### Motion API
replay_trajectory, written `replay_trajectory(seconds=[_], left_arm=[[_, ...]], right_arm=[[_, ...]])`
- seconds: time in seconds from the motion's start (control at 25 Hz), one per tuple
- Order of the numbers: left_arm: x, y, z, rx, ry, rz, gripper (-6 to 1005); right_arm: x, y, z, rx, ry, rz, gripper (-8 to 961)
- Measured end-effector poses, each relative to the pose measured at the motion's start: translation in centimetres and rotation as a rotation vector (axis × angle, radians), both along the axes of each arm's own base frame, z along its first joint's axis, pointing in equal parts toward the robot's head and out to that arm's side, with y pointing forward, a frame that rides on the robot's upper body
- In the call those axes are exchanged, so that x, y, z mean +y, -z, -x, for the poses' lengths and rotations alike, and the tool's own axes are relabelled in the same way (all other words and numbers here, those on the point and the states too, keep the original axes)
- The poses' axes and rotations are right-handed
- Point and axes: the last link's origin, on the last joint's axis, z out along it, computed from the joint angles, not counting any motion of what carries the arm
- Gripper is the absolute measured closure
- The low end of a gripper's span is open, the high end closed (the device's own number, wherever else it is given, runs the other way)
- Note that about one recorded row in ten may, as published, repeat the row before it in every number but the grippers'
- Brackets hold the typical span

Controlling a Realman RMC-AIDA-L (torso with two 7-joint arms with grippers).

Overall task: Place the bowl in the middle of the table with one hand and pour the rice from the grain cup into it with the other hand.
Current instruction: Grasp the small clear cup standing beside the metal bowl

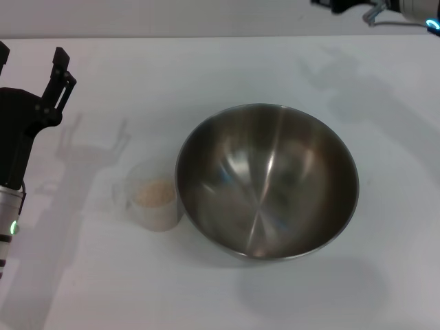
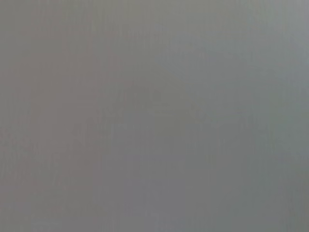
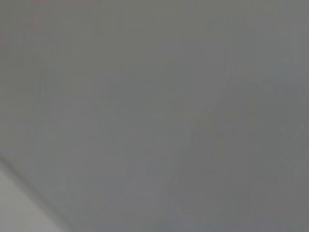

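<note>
Seen only from the head camera: left gripper (image 1: 31, 65) at 9 o'clock over the table (image 1: 206, 69), fingers spread apart, holding nothing, well clear of the cup. Green light lit on its silver wrist near the frame's edge. Next, just left of centre, cup (image 1: 152, 196) standing upright with a low heap of rice (image 1: 152, 192) inside, rim touching or just beside the bowl's left wall. At centre, bowl (image 1: 267, 180), upright, shiny inside, no grains in it. At 1 o'clock, far corner, right gripper (image 1: 342, 5) mostly cut off by the frame; cannot tell how far open. From both wrist cameras, only blank grey, nothing recognisable.
</note>
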Motion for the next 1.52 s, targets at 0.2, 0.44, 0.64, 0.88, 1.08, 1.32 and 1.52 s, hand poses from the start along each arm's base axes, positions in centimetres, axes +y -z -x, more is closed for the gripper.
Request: replay_trajectory(seconds=[0.2, 0.44, 0.64, 0.88, 1.08, 1.32, 1.52], left_arm=[[0.0, 0.0, 0.0, -0.002, -0.002, 0.0, 148], [0.0, -0.1, 0.1, -0.001, -0.004, -0.003, 148], [-0.4, -0.3, 0.5, 0.001, -0.011, -0.012, 149], [-2.2, -0.6, 1.4, 0.009, -0.021, -0.033, 149], [-4.8, -0.2, 2.5, 0.047, -0.021, 0.002, 150], [-7.8, 1.7, 3.1, 0.108, 0.009, 0.137, 150], [-8.7, 3.2, 3.5, 0.153, 0.013, 0.24, 150]], right_arm=[[-2.0, 0.6, 0.0, 0.009, -0.166, -0.288, 366], [-4.3, 2.0, -2.7, 0.163, -0.277, -0.605, 366], [-6.3, 1.2, -6.8, 0.489, -0.323, -0.707, 365], [-8.0, 0.2, -12.9, 0.674, -0.267, -0.665, 365], [-9.3, -0.1, -16.4, 0.655, -0.204, -0.62, 365], [-10.2, 0.0, -18.3, 0.59, -0.165, -0.546, 366], [-10.1, -0.2, -18.7, 0.57, -0.158, -0.539, 366]])
